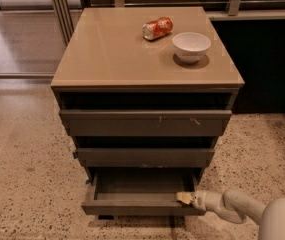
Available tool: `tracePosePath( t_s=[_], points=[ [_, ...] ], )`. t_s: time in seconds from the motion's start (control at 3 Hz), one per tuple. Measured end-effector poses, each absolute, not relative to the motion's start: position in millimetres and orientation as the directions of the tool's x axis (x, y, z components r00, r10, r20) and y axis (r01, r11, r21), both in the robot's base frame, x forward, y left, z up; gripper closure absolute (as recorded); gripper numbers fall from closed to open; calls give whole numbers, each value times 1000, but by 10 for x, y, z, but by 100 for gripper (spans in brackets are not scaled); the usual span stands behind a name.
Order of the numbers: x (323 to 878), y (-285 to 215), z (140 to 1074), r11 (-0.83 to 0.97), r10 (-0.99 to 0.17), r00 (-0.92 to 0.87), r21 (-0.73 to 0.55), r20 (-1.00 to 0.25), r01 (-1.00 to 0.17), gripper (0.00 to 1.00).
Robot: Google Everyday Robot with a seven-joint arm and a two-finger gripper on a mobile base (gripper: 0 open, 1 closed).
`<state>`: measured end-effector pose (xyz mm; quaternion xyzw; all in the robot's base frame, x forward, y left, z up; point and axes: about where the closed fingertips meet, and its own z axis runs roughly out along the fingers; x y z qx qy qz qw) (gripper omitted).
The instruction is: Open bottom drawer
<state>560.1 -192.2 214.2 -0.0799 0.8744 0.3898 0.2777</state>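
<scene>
Office or commercial interior, likely. Speckled terrazzo floor (pixel 22 184) all around the cabinet (pixel 132 54), metal-framed glass partition (pixel 17 39) behind its left, dark wall panel (pixel 267 64) behind its right. On cabinet top: can (pixel 157 28), bowl (pixel 191 46). The gripper (pixel 184 198) is at the right front corner of the cabinet's bottom drawer (pixel 137 209).

The cabinet (pixel 107 59) stands on a speckled stone floor (pixel 22 184). Two things lie on its smooth tan top, both toward the back right. One is a red can (pixel 157 28) on its side, and near it, closer to the right edge, an upright white bowl (pixel 191 46). My gripper (pixel 184 198) sits low, at the right end of the bottom drawer (pixel 132 209) front.
</scene>
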Motion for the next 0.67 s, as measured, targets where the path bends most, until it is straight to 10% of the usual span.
tracePosePath(
  t_s=[0.67],
  points=[
    [5409,-1577,1903,609,-89,-886,679,-456,-410,100]
  ],
)
